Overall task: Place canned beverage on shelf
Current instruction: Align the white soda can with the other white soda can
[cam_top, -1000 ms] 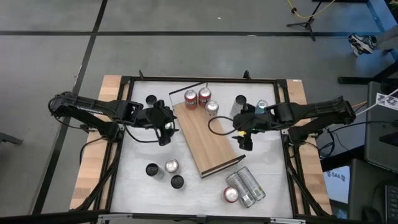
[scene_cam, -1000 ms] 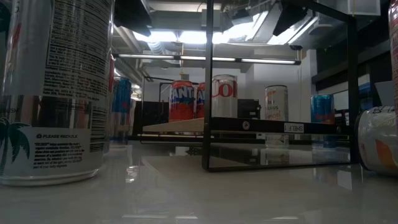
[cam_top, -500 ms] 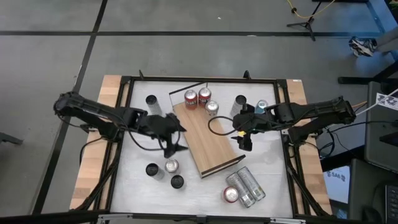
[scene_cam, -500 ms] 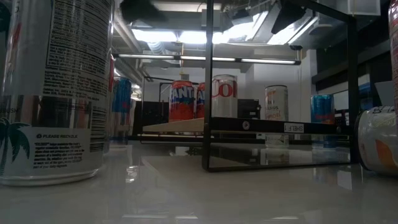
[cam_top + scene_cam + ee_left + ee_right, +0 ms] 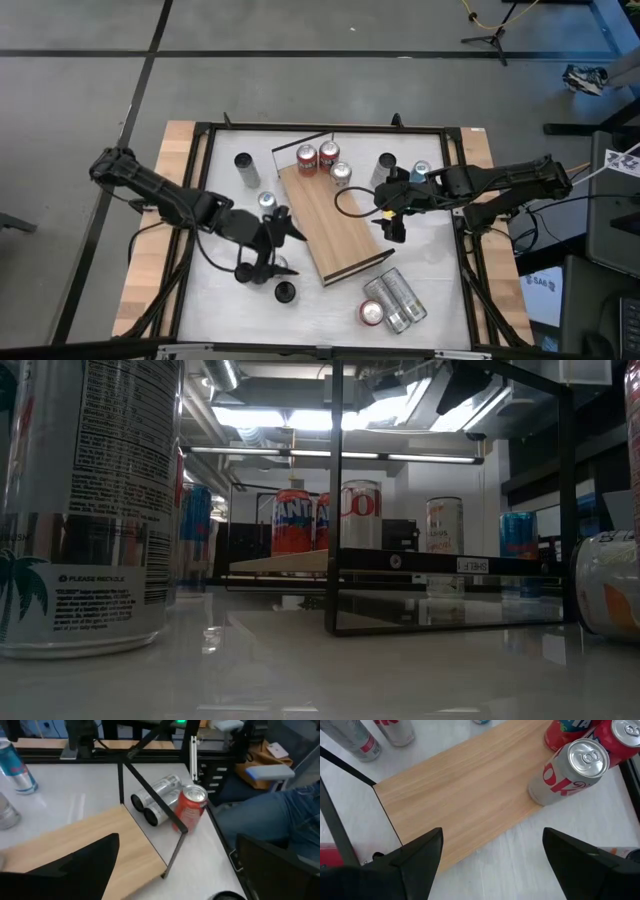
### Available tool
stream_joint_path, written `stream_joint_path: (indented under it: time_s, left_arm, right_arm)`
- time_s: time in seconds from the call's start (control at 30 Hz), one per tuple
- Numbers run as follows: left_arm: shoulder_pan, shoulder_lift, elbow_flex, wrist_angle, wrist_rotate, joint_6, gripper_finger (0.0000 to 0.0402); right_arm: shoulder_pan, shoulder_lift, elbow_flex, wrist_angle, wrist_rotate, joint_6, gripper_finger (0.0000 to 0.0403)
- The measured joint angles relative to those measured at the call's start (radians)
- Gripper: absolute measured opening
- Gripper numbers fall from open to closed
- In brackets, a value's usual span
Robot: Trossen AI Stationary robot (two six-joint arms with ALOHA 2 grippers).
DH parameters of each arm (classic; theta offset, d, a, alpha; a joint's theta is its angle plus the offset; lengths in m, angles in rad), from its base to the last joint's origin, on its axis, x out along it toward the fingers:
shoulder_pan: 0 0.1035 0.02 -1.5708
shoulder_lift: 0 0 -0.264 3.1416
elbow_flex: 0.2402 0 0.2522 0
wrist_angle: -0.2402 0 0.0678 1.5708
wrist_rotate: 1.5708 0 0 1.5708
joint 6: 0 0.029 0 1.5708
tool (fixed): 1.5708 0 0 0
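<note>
- Dark fingers of the left gripper [image 5: 285, 250] are spread wide. It hangs over the white desk [image 5: 225, 300], just beside the shelf's long edge that faces the desk's left edge.
- Its wrist view shows both fingers, but I cannot tell whether a can lies beneath it, between them.
- Around it stand loose cans. A silver-topped can [image 5: 266, 202] is just behind it, a grey can [image 5: 245, 166] is nearer the back left corner, and a dark-topped can [image 5: 285, 292] is towards the front edge.
- The right gripper [image 5: 391, 214] waits over the desk beside the shelf's other long edge. Its jaws are well apart, with only board and desk showing between them in its wrist view.
- The shelf [image 5: 335, 220], a light wooden board, lies at a slant across the middle of the desk. A thin black rail [image 5: 150, 780] stands at its front end.
- Three cans stand upright on the shelf's back end. Two are red cans [image 5: 306, 158] [image 5: 329, 153] and one is a silver cola can [image 5: 570, 772], which stands at the board's corner.
- Off the shelf, a dark can [image 5: 387, 162] and a teal can [image 5: 420, 170] stand towards the back right corner.
- Two silver cans [image 5: 398, 298] lie on their sides near the front right corner, and a red-topped can [image 5: 370, 312] stands touching them.
</note>
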Motion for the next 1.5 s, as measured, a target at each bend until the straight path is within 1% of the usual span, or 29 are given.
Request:
stream_joint_path:
  time_s: [0.1,0.23,0.43,0.57,0.77,0.97,1.5]
  left_arm:
    - [-0.029,0.0,0.0,-0.035,-0.008,-0.004,0.0393]
    - [-0.057,0.0,0.0,-0.118,-0.025,-0.067,0.0393]
    - [-0.065,0.0,0.0,-0.271,-0.03,-0.155,0.0393]
    - [-0.065,0.03,0.0,-0.359,-0.025,-0.215,0.0393]
    - [-0.062,0.107,0.0,-0.394,0.052,-0.251,0.0393]
    - [-0.044,0.151,0.0,-0.43,0.08,-0.291,0.0393]
    - [-0.039,0.157,0.0,-0.433,0.084,-0.296,0.0393]
  right_arm:
    - [0.0,0.0,0.0,0.0,0.0,0.0,0.0337]
    - [0.0,0.0,0.0,0.001,0.0,0.0,0.0337]
    - [0.0,0.0,0.0,0.003,0.0,0.0,0.0337]
    - [0.0,0.0,0.0,0.003,0.0,0.0,0.0337]
    - [0.0,0.0,0.0,0.007,0.0,0.0,0.0337]
    - [0.0,0.0,0.0,0.008,0.0,0.0,0.0337]
    - [0.0,0.0,0.0,0.007,0.0,0.0,0.0337]
